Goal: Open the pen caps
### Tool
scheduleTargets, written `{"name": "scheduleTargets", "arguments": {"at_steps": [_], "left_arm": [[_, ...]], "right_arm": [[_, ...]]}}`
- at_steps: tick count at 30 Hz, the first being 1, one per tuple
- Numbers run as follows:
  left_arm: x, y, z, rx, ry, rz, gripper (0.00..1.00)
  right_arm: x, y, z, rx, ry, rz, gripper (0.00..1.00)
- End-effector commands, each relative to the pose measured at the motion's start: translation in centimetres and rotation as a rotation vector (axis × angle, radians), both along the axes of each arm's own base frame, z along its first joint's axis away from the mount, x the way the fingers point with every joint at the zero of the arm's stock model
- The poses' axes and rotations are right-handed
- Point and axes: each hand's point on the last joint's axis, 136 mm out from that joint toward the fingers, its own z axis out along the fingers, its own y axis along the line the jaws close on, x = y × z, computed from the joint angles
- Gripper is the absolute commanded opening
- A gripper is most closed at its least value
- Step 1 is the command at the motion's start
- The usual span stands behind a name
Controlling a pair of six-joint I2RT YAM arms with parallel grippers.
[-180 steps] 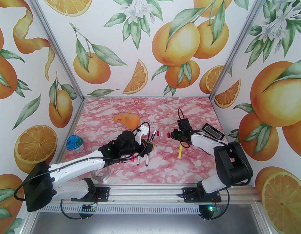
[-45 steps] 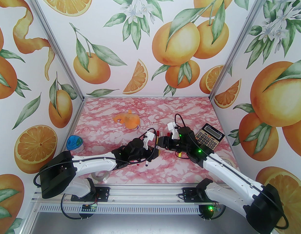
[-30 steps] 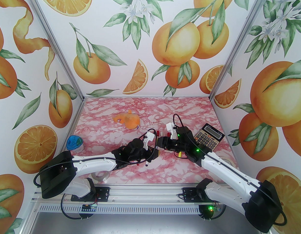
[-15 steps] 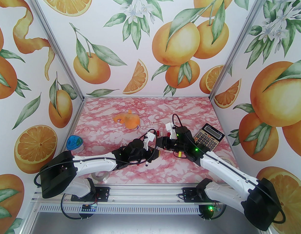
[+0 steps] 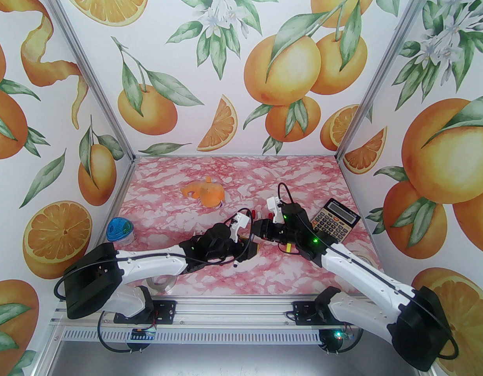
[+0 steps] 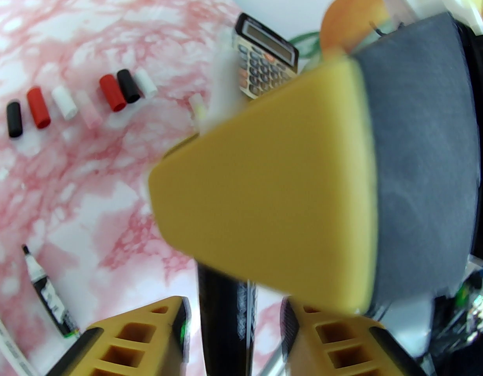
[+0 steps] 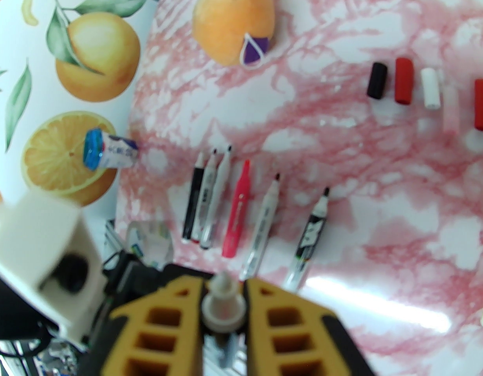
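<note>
My two grippers meet over the middle of the table. The right gripper (image 5: 256, 226) (image 7: 225, 288) is shut on the whitish end of a pen (image 7: 222, 306). The same pen's black barrel (image 6: 226, 327) runs between the fingers of my left gripper (image 5: 252, 246) (image 6: 233, 304), which stands open with a gap on each side. Whether a cap is on that pen is hidden. Several loose pen caps lie in a row: black (image 6: 13, 119) (image 7: 377, 80), red (image 6: 38, 107) (image 7: 404, 80), white (image 6: 64, 102) (image 7: 430, 88) and more. Several uncapped pens (image 7: 237, 210) lie side by side.
A calculator (image 5: 335, 219) (image 6: 265, 63) sits to the right. An orange plush toy (image 5: 204, 192) (image 7: 233, 26) lies behind, and a blue-lidded jar (image 5: 119, 230) is at the left wall. A yellow pen (image 5: 288, 247) lies under the right arm. A tape roll (image 5: 161, 282) rests near the front edge.
The left gripper has opened from shut and its jaws now stand apart around the pen. The right gripper has closed tighter on the pen's end. Both arms have barely moved.
</note>
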Motion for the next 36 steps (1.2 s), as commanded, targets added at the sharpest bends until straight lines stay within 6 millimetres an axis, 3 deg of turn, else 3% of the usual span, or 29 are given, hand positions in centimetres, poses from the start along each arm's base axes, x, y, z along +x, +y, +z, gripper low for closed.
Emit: {"name": "scheduleTargets", "arguments": {"at_steps": [1, 4, 7, 12, 21, 31, 36], "left_arm": [[-0.9, 0.6, 2.4, -0.014, -0.045, -0.060, 0.77], [-1.4, 1.4, 3.6, 0.007, -0.061, -0.105, 0.93], [-1.9, 2.1, 4.5, 0.046, -0.062, -0.154, 0.98], [-2.4, 3.0, 6.7, 0.075, -0.106, -0.209, 1.00], [-1.4, 3.1, 10.0, 0.013, -0.186, -0.186, 1.00], [-1.6, 3.7, 9.5, 0.000, -0.176, -0.168, 1.00], [-1.6, 3.6, 9.1, 0.006, -0.168, -0.167, 1.00]], "right_arm": [[1.0, -0.7, 1.7, -0.021, -0.065, -0.058, 0.18], [1.4, -1.5, 1.2, -0.062, -0.064, -0.093, 0.17], [1.5, -2.1, 0.5, -0.109, -0.053, -0.110, 0.18], [1.2, -2.7, -1.3, -0.191, -0.028, -0.117, 0.17], [0.2, -0.6, -5.2, -0.268, 0.028, -0.070, 0.17], [0.1, 2.3, -9.1, -0.303, 0.111, 0.015, 0.17], [0.6, 3.5, -10.0, -0.279, 0.136, 0.028, 0.16]]}}
